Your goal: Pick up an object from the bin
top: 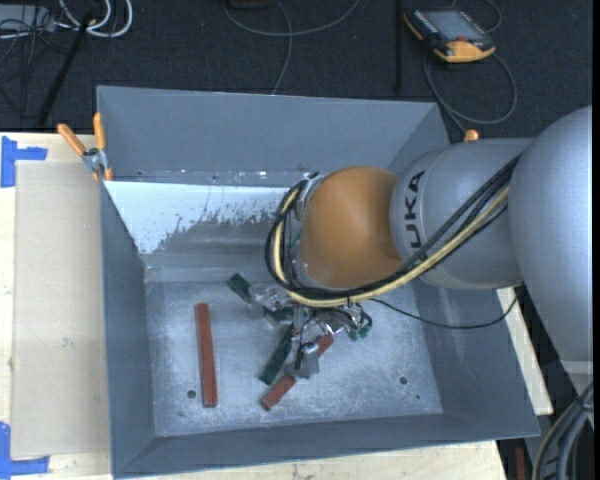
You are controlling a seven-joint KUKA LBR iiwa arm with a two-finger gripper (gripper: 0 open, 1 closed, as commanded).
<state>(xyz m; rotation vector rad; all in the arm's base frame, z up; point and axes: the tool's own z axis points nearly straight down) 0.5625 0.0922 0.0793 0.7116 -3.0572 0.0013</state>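
Green stick lies on the bin floor near centre, beside 1 short brown piece. Camera view: gripper sits low over them — open or closed, we cannot tell. We judge nothing lifted yet — grasp and raise remain.

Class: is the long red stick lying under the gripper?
No: the red stick lies alone on the bin floor, left of the gripper and the heap.
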